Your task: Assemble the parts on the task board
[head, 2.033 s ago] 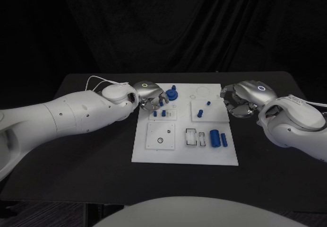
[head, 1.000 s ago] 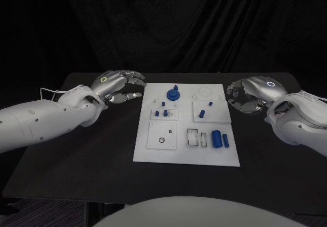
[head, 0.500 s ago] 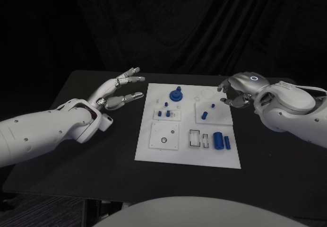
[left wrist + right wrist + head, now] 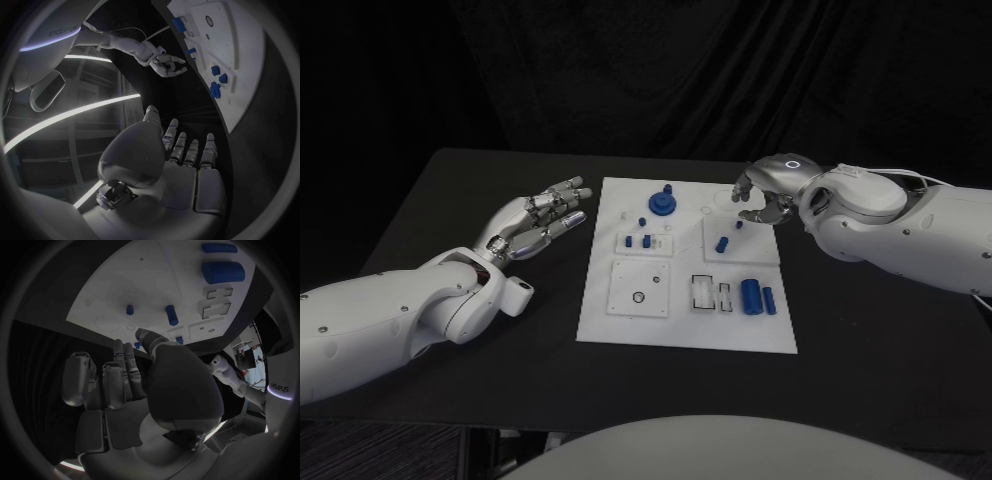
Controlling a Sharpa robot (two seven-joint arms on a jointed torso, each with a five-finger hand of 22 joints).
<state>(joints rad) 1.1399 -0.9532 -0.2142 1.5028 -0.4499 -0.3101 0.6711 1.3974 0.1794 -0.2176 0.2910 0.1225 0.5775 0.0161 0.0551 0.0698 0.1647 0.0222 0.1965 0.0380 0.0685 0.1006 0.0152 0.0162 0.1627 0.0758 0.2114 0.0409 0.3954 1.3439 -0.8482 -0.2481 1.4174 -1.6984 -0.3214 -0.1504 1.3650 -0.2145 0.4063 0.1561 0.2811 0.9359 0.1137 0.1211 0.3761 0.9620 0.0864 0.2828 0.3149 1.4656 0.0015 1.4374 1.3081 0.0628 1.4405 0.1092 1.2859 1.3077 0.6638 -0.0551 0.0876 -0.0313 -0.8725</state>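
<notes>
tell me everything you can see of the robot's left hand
The left hand is silver and metallic-looking, on a white arm. It holds nothing: its fingers lie nearly straight and side by side, thumb apart. It is over the black table, left of the white task board, not touching the board or its blue parts.

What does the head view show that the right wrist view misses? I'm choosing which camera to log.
Head view alone: the blue gear-like part at the board's far end, and the square plate with a black ring.
Right wrist view alone: the right robot hand from behind, its palm empty.
Both: the white task board, the large blue cylinder and the left robot hand, open.
</notes>
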